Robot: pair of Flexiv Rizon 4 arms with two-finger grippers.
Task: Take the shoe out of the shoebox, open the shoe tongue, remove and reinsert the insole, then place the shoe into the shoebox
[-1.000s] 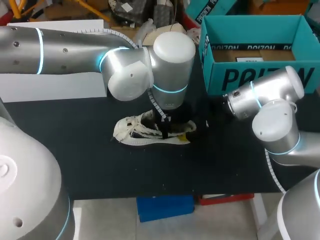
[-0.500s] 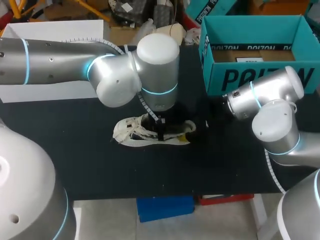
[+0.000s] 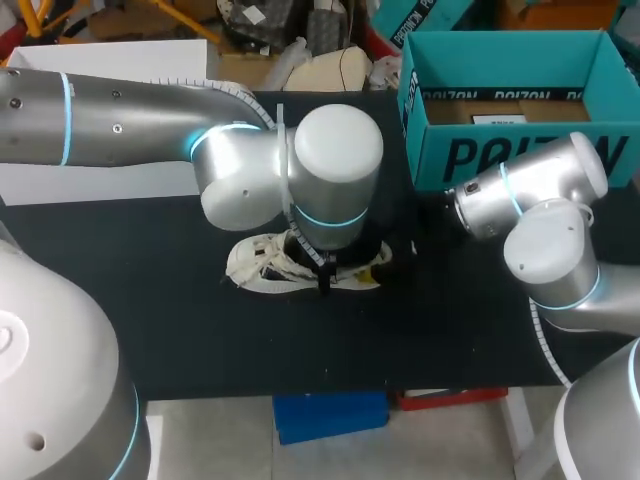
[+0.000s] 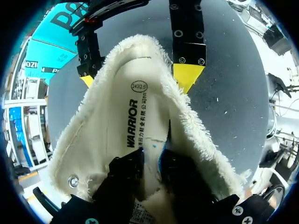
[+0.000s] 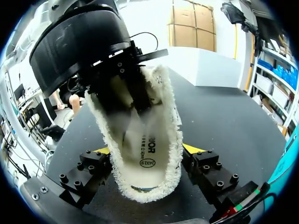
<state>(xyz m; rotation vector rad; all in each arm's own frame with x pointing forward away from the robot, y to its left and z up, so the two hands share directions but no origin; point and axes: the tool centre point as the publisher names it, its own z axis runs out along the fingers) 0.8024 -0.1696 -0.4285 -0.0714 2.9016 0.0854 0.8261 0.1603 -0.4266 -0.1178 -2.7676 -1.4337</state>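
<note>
Head view: black table (image 3: 150,300) bears shoe (image 3: 262,268) and teal shoebox (image 3: 520,150).

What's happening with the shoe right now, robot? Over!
Right gripper shut on the shoe, at its heel. Left gripper down inside the shoe, grip hidden. Shoe on the table, insole inside. Right arm lies in front of the shoebox.
</note>
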